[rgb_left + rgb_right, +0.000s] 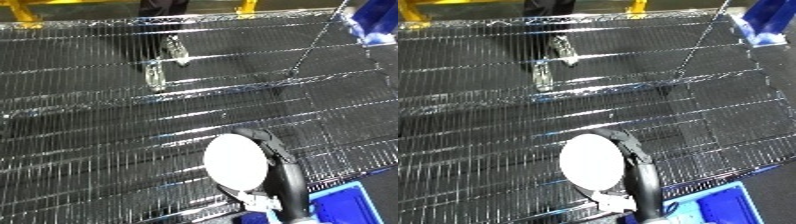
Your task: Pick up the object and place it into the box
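A white round disc (234, 161) is raised above the metal roller table (89, 130), close to the camera. My right hand (286, 172) rises black from the lower edge beside it. Its fingers (258, 136) curl over the disc's top right rim, so the hand is shut on the disc. A bit of white wrist (263, 202) shows under the disc. The blue bin (720, 206) sits at the bottom right corner, just right of and below the hand. My left hand appears in neither view.
Two light shoes of a person show through the rollers at the far middle. A blue object (767, 22) stands at the table's far right corner. A yellow frame (27, 7) runs behind the far edge.
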